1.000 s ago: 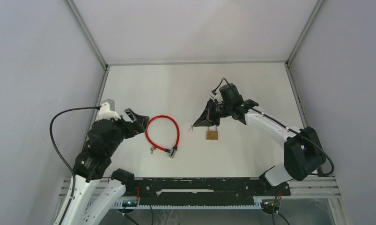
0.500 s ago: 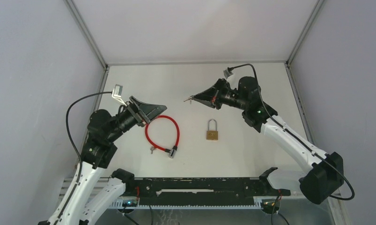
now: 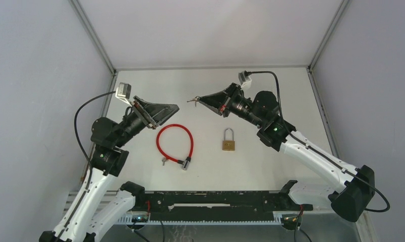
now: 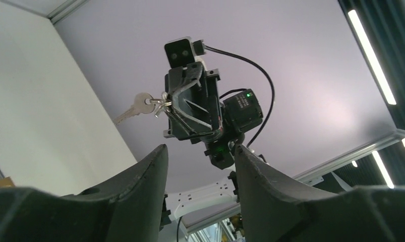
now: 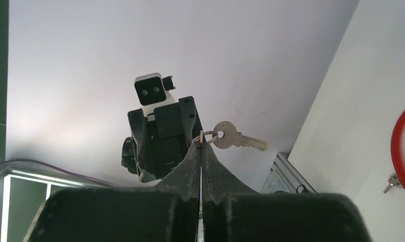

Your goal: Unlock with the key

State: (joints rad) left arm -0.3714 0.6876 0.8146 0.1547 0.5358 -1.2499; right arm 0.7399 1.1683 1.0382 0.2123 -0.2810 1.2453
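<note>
Right claw [image 5: 201, 137] lifted higher, clamped on key ring [image 5: 209, 136], left claw [image 4: 200, 151] parted, empty

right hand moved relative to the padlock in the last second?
Yes. The right hand, shut on the key, was directly over the padlock a second ago. In the top view it now sits up and left of the padlock, well clear.

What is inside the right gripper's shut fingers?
The right gripper pinches a small key ring at its tips, and a silver key sticks out beyond them. How much of the ring is clamped inside is covered.
</note>
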